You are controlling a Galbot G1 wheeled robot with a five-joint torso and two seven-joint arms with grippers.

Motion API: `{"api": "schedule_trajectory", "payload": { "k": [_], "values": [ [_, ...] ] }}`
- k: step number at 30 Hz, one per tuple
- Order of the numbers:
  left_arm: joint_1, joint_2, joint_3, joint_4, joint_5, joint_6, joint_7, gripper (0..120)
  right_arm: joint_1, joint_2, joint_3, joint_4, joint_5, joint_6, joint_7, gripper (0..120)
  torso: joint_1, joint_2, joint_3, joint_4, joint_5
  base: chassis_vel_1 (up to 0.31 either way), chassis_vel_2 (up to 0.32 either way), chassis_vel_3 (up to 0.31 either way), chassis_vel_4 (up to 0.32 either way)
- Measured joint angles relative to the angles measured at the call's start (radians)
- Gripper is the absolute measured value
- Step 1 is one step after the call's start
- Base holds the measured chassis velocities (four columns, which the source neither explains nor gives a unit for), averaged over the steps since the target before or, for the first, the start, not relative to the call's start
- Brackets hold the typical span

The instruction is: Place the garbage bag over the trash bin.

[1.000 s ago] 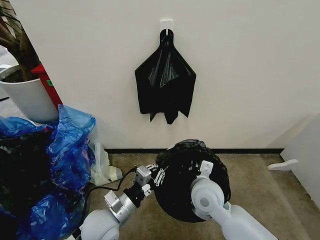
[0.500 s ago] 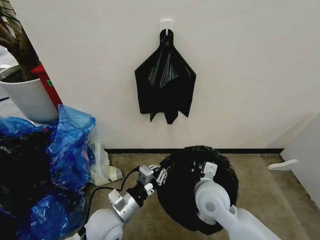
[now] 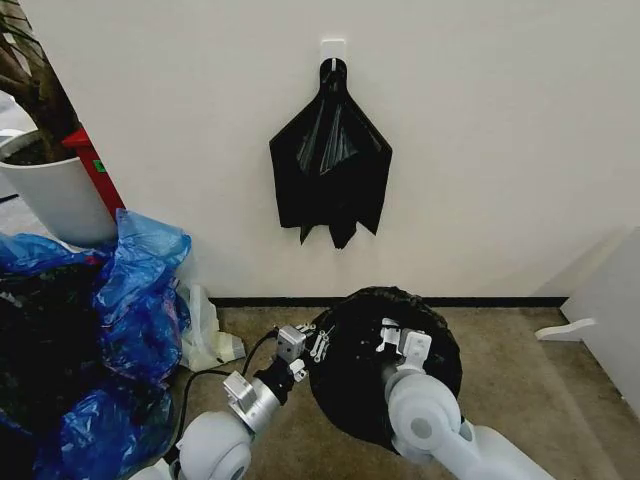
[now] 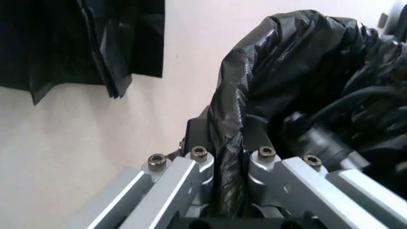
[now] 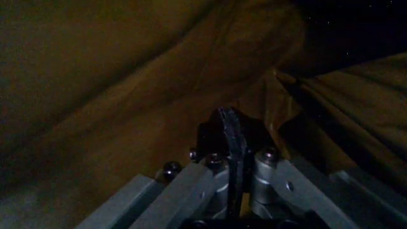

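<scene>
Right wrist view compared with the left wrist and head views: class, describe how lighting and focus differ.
Right wrist view: very dim with an amber cast, since the right gripper sits among folds of the garbage bag.
Left wrist view: brightly lit against the pale wall, and the left gripper and the film it pinches look sharp.
Head view: evenly lit; the hanging black bundle shows glossy highlights.

Garbage bag on floor between both tools, bundle on wall behind.

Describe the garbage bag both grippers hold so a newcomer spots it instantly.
On the brown carpet below the white wall, the garbage bag bulges between the left gripper and right gripper. Unlike the flat black bundle hanging on the wall, it's rounded.
</scene>
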State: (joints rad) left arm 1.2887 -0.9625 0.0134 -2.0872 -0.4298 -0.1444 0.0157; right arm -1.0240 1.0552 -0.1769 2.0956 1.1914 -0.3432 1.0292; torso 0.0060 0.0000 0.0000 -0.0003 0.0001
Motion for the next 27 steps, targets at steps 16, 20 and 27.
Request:
{"api": "schedule_trajectory", "payload": {
  "k": [16,20,27],
  "values": [
    [0.073,0.003,-0.013,-0.078,-0.005,0.002,0.025,4,0.032,0.020,0.019,-0.111,-0.011,-0.002,-0.024,0,0.000,0.000,0.000,0.0000,0.0000,0.000,0.000,0.000,0.000],
    [0.083,0.008,-0.025,-0.095,-0.012,0.005,0.032,4,0.032,0.023,0.025,-0.128,-0.019,-0.002,-0.033,0,0.000,0.000,0.000,0.0000,0.0000,0.000,0.000,0.000,0.000],
    [0.086,0.006,-0.040,-0.083,-0.009,0.006,0.037,4,0.026,0.019,0.028,-0.114,-0.018,-0.002,-0.036,0,0.000,0.000,0.000,0.0000,0.0000,0.000,0.000,0.000,0.000]
  ]
}}
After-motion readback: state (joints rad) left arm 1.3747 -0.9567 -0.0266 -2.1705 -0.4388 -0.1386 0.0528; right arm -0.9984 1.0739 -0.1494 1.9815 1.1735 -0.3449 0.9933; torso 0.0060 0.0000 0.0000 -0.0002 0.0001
